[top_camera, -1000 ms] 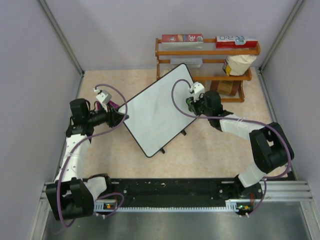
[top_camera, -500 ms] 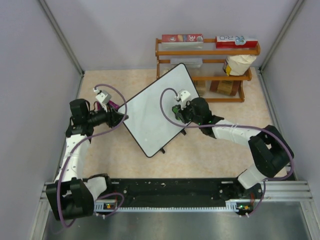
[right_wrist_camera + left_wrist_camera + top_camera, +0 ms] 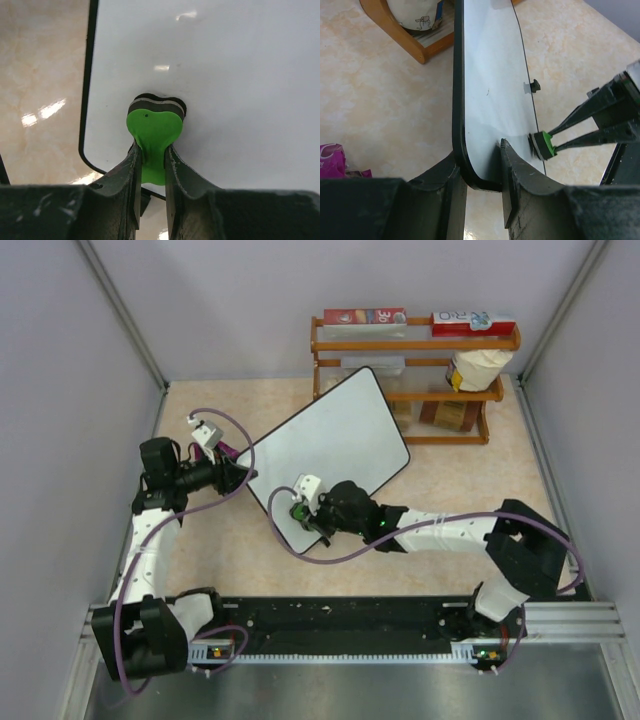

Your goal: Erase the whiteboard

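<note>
The whiteboard [image 3: 335,445] is a glossy white board with a thin black frame, tilted diagonally in the middle of the table; no writing shows on it. My left gripper [image 3: 243,475] is shut on its left corner, seen edge-on in the left wrist view [image 3: 480,165]. My right gripper [image 3: 300,512] is shut on a green heart-shaped eraser [image 3: 152,132] and presses it on the board's near corner [image 3: 225,75]. The eraser also shows in the left wrist view [image 3: 545,145].
A wooden shelf rack [image 3: 415,370] stands at the back right behind the board, holding boxes and a bag [image 3: 478,367]. A purple packet [image 3: 332,159] lies on the beige table [image 3: 430,490] by my left gripper. Grey walls close in both sides.
My right gripper has swept the eraser across the board from its far right edge down to its near left corner. The left gripper has kept hold of the board.
</note>
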Motion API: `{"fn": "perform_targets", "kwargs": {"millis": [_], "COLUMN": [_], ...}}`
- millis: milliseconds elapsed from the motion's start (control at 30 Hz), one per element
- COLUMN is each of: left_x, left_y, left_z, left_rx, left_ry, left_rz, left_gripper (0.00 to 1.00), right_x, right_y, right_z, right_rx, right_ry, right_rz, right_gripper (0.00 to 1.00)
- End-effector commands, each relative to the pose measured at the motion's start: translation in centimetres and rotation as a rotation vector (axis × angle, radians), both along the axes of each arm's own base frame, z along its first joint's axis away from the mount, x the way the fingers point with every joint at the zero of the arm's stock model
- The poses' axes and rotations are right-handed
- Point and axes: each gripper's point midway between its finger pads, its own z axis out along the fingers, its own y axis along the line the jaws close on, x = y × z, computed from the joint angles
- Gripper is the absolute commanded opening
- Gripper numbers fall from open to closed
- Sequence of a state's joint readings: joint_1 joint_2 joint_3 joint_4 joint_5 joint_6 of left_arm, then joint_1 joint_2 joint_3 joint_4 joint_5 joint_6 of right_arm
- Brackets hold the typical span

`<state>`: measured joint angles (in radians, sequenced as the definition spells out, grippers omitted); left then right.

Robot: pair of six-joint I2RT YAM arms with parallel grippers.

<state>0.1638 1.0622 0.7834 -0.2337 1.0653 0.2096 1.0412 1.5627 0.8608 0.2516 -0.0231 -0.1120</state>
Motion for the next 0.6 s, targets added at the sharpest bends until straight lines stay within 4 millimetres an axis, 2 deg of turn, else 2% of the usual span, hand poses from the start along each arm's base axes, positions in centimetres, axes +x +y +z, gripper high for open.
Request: {"fn": "perform_targets", "kwargs": {"millis": [0, 33, 167, 333, 567], "left_x": [0.0, 0.1, 0.0, -0.1, -0.2], "left_y": [0.0, 0.0, 0.0, -0.1, -0.1], "left_z": [-1.2, -1.2, -1.0, -1.0, -1.0], "left_rx": [0.092, 0.093, 0.095, 0.093, 0.093], "left_ry": [-0.095, -0.095, -0.102, -0.104, -0.104], "left_rz": [-0.04, -0.039, -0.039, -0.043, -0.045], "left_gripper": [0.0, 0.0, 0.0, 0.0, 0.0], "right_x": [-1.1, -2.0, -1.9, -0.3, 3.3], "right_y": [2.7, 3.3, 3.4, 1.7, -2.0], "right_z": [0.7, -0.1, -0.9, -1.0, -0.6], "right_rx": [-0.013, -0.036, -0.069, -0.111, -0.135], "right_ry": [-0.055, -0.064, -0.085, -0.176, -0.202], "right_rz": [0.025, 0.049, 0.041, -0.011, -0.108], "right_gripper": [0.0, 0.0, 0.0, 0.0, 0.0]}}
